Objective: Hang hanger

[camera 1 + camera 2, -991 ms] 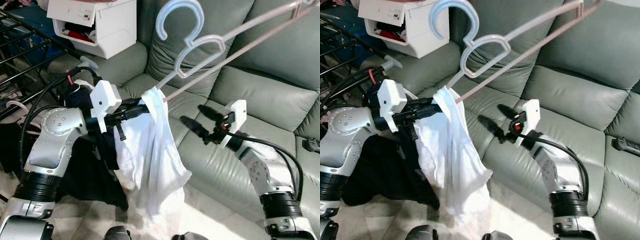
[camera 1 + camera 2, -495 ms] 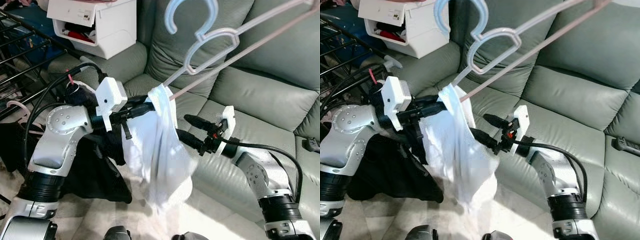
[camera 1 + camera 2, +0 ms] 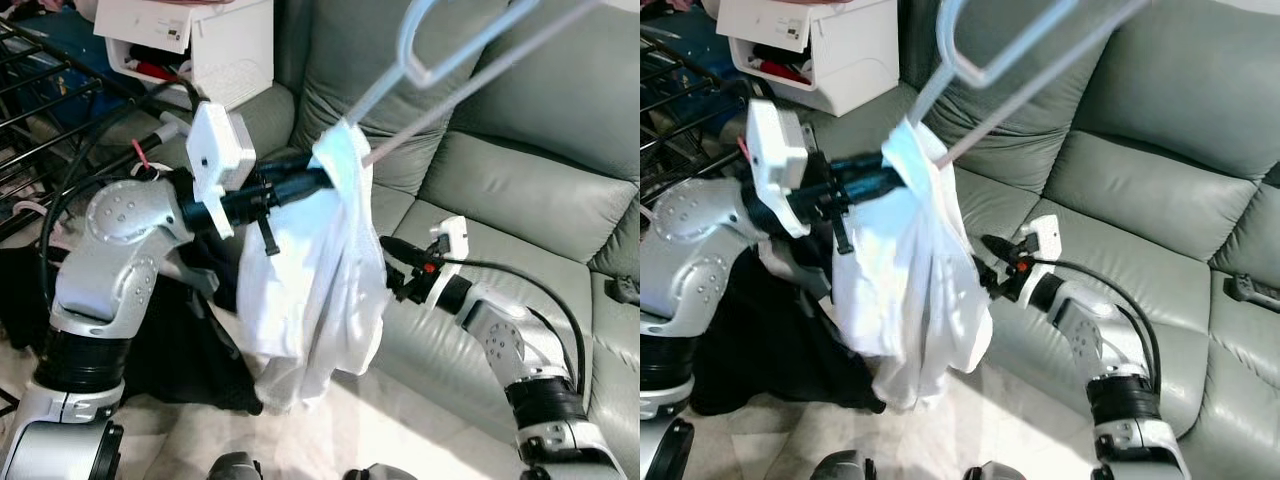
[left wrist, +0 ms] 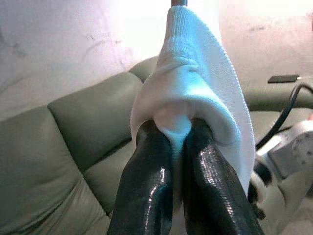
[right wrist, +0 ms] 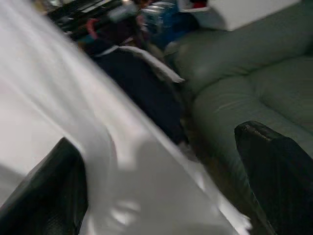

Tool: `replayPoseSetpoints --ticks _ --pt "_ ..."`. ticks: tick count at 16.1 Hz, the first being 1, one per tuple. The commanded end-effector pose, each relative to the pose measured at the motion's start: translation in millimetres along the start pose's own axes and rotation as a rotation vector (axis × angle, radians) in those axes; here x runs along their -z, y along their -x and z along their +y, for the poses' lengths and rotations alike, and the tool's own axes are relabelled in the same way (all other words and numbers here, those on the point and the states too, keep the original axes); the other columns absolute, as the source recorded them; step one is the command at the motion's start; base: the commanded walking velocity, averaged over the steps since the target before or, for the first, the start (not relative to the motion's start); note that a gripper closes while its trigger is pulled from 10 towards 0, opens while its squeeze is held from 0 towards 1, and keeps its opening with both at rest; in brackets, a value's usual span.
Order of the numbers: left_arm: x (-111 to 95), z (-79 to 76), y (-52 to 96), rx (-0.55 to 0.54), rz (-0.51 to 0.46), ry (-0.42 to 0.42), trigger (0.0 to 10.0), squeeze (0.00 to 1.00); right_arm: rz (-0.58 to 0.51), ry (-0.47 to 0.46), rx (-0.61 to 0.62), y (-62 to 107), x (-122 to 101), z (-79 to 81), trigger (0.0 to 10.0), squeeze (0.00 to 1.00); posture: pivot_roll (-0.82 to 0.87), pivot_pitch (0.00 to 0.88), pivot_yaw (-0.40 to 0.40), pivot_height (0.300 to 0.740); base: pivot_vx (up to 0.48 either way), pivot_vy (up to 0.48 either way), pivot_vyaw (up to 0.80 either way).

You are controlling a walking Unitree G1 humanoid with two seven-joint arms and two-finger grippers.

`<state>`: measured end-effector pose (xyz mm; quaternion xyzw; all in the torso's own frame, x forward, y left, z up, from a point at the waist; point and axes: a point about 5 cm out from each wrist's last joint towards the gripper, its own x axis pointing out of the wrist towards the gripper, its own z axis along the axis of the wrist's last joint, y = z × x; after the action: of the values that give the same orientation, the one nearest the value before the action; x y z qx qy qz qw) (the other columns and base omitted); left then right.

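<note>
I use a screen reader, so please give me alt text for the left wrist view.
The left gripper is shut on a white garment that drapes over its two black fingers. A grey-green sofa sits behind.

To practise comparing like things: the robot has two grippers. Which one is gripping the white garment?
The left gripper: its fingers are shut on the white garment. The right gripper is open beside the cloth, holding nothing.

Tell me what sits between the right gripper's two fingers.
In the right wrist view, white cloth fills the gap between the open right gripper fingers.
</note>
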<state>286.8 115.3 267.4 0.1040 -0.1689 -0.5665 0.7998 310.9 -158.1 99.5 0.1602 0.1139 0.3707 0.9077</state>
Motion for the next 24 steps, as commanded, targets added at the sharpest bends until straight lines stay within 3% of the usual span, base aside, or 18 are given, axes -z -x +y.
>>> replayPoseSetpoints --ticks 1,4,5,6,8,9,11,14,15,16,19,20,23,24 --pt "-29.1 2.9 -4.0 0.005 -0.088 -0.064 0.0 0.00 0.011 -0.007 0.112 2.6 0.4 -13.4 10.0 0.00 -0.01 0.000 -0.032 0.740 0.000 0.000 0.00" --pt "-41.1 4.9 -6.0 -0.003 -0.134 -0.056 0.0 0.00 0.104 -0.033 0.311 12.6 13.8 -35.5 10.0 0.00 -0.01 0.000 -0.038 0.740 0.000 0.000 0.00" --pt "-42.3 6.3 -4.6 -0.009 -0.131 -0.061 0.0 0.00 0.111 -0.067 0.400 20.7 17.0 -45.6 7.8 0.00 -0.01 0.000 -0.038 0.740 0.000 0.000 0.00" --pt "-40.3 8.5 -1.2 -0.021 -0.114 -0.064 0.0 0.00 0.094 -0.099 0.481 30.2 16.3 -55.8 0.0 0.00 -0.01 0.000 -0.040 0.740 0.000 0.000 0.00" --pt "-33.8 10.7 6.5 -0.041 -0.073 -0.063 0.0 0.00 0.017 -0.065 0.594 46.4 2.9 -69.8 0.0 0.00 -0.01 0.000 -0.042 0.740 0.000 0.000 0.00" --pt "-24.1 11.2 14.9 -0.064 -0.042 -0.025 0.0 0.00 -0.092 -0.030 0.714 61.4 -20.1 -82.7 0.0 0.00 -0.02 0.000 -0.040 0.740 0.000 0.000 0.00" --pt "6.0 9.2 36.1 -0.106 0.071 0.027 0.0 0.00 -0.264 0.050 0.805 80.1 -64.2 -92.4 0.0 0.00 -0.02 0.000 -0.037 0.740 0.000 0.000 0.00" --pt "51.8 6.7 67.9 -0.192 0.205 0.124 0.0 0.00 -0.450 0.168 0.719 81.7 -122.7 -81.5 0.0 0.00 -0.03 0.000 -0.036 0.740 0.000 0.000 0.00" --pt "58.4 4.9 71.9 -0.201 0.218 0.151 0.0 0.00 -0.472 0.188 0.702 80.2 -131.0 -78.4 0.0 0.00 -0.03 0.000 -0.036 0.740 0.000 0.000 0.00" --pt "76.7 -6.5 82.0 -0.178 0.289 0.195 0.0 0.00 -0.542 0.212 0.692 77.4 -153.7 -74.5 0.0 0.00 -0.03 0.000 -0.038 0.740 0.000 0.000 0.00" --pt "90.9 -23.6 93.8 -0.127 0.315 0.295 0.0 0.00 -0.583 0.235 0.720 76.5 -172.2 -73.5 0.0 0.00 -0.02 0.000 -0.044 0.740 0.000 0.000 0.00" --pt "92.3 -26.0 94.9 -0.119 0.316 0.306 0.0 0.00 -0.584 0.239 0.726 76.9 -173.3 -73.7 0.0 0.00 -0.02 0.000 -0.044 0.740 0.000 0.000 0.00" --pt "93.8 -44.8 98.4 -0.035 0.282 0.444 0.0 0.00 -0.601 0.245 0.763 79.4 -175.0 -76.4 0.0 0.00 -0.02 0.000 -0.046 0.740 0.000 0.000 0.00" --pt "98.9 -49.4 103.1 -0.019 0.316 0.449 0.0 0.00 -0.603 0.246 0.763 79.4 -175.0 -76.6 0.0 0.00 -0.02 0.000 -0.047 0.740 0.000 0.000 0.00"
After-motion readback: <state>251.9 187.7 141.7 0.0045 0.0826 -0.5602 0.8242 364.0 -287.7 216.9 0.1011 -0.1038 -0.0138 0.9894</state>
